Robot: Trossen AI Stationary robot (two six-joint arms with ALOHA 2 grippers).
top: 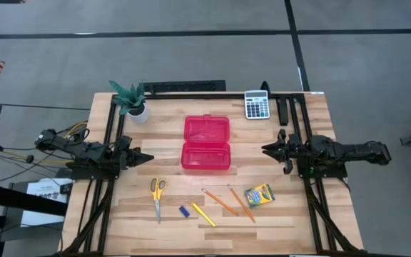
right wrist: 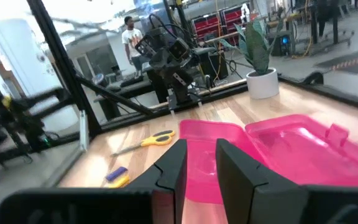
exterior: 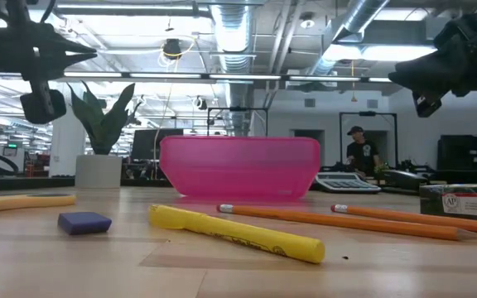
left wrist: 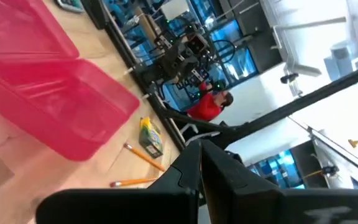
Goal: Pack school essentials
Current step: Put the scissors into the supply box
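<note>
An open pink plastic case [top: 206,143] lies in the middle of the table, both halves facing up. Along the near edge lie yellow-handled scissors [top: 157,193], a small blue eraser [top: 184,210], a yellow stick [top: 203,214], two orange pencils [top: 220,202] [top: 241,203] and a green-and-yellow crayon box [top: 260,195]. My left gripper [top: 148,157] hovers level at the case's left, shut and holding nothing [left wrist: 201,158]. My right gripper [top: 266,149] hovers level at the case's right. Its fingers stand a narrow gap apart with nothing between them [right wrist: 201,158].
A grey calculator [top: 257,105] lies at the far right and a small potted plant [top: 130,100] stands at the far left. Black frame rails [top: 191,93] run along the table's far edge and sides. People stand in the room beyond the table.
</note>
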